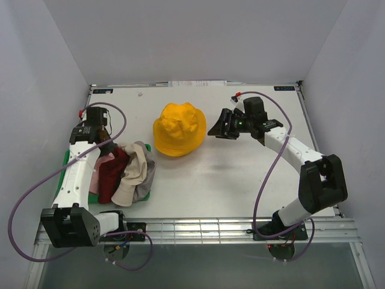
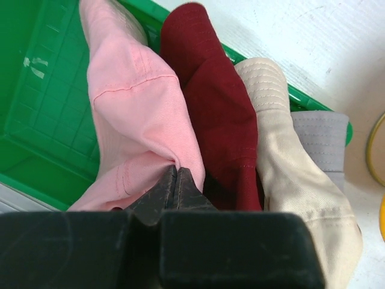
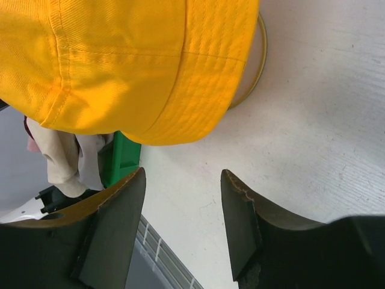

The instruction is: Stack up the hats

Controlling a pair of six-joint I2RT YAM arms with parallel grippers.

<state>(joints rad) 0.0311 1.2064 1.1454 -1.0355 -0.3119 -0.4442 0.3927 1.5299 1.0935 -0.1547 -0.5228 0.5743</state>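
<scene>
i'm watching left claw clamping the pink hat by the left edge of the tabletop; right claw gaping apart beside yellow hat.

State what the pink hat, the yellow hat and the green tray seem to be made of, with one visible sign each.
Pink hat: soft matte woven cloth, likely cotton; stitched seams, limp folds.
Yellow hat: matte twill-like fabric; visible weave, stitch rows.
Green tray: probably moulded plastic, slightly glossy; rigid ribbed floor.

White arm links, black joints, looping purple cables, black gripper fingers
</scene>
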